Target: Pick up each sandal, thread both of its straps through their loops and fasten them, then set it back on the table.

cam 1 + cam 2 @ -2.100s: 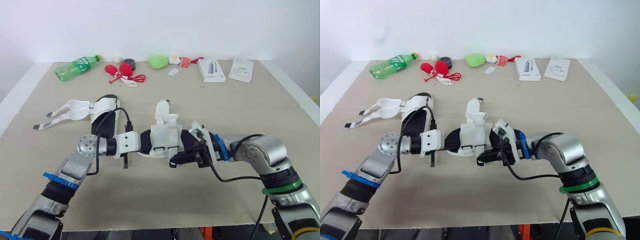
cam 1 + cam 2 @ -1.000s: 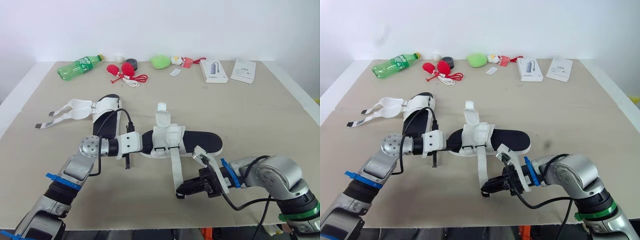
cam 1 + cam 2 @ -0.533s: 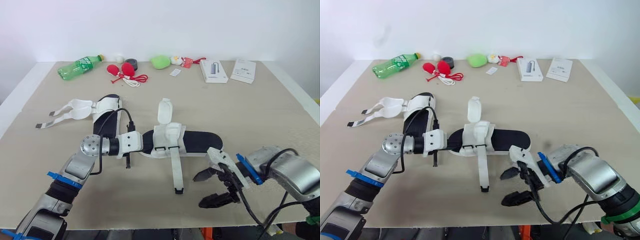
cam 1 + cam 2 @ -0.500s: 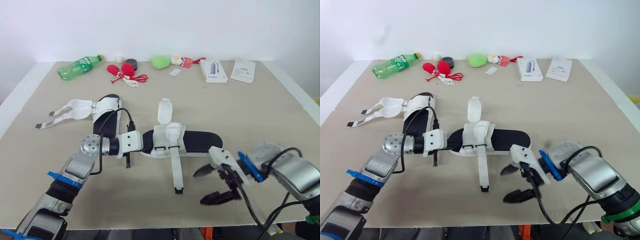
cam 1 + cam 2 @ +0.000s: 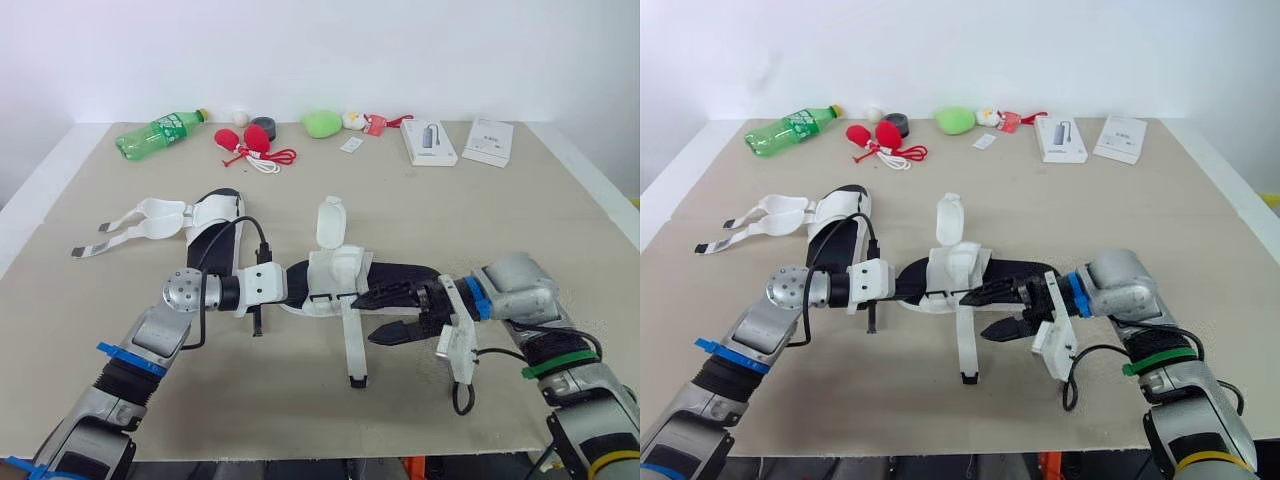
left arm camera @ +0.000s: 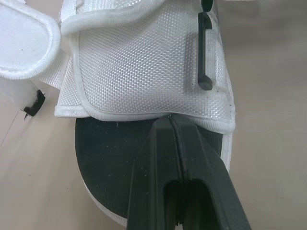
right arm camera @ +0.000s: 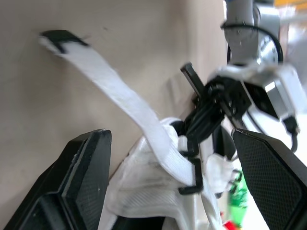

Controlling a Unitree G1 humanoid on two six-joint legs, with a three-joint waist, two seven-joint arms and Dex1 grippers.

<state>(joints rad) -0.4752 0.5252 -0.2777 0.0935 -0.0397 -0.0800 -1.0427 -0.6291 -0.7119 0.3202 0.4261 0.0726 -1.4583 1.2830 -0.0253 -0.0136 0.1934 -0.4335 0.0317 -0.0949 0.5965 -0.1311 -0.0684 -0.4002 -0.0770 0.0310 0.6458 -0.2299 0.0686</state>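
Beige table (image 5: 250,400) against a white wall; we list its contents by their place from the two grippers.

1. Near sandal (image 5: 335,270): black sole, white upper, lying flat on the table between the two grippers. The left gripper (image 6: 170,117) is clamped on one end of the sole, its fingers pressed together with the tips at the edge of the white upper. The right gripper (image 5: 363,320) is spread wide and holds nothing. Its upper finger lies over the sole and its lower finger over bare table.

2. Long strap (image 5: 352,345): it runs down from the upper and trails loose on the table, crossing just ahead of the right gripper's fingertips. We judge it passed through one of the black loops (image 6: 205,50) but not folded back or pressed down.

3. Short strap (image 5: 330,220): it stands upright just beyond the left gripper's fingertips, with its free end in the air, so it is unfastened.

4. Second sandal (image 5: 218,225): it lies a little beyond the left gripper and apart from it. Its straps (image 5: 135,222) are splayed open on the table, and we judge it untouched.

5. Green bottle (image 5: 158,133) and white boxes (image 5: 430,142): both sit well beyond both grippers, along the far edge.

Progress, as we judge it, is early. One strap of four is threaded, none is fastened, and the second sandal is wholly left to do.
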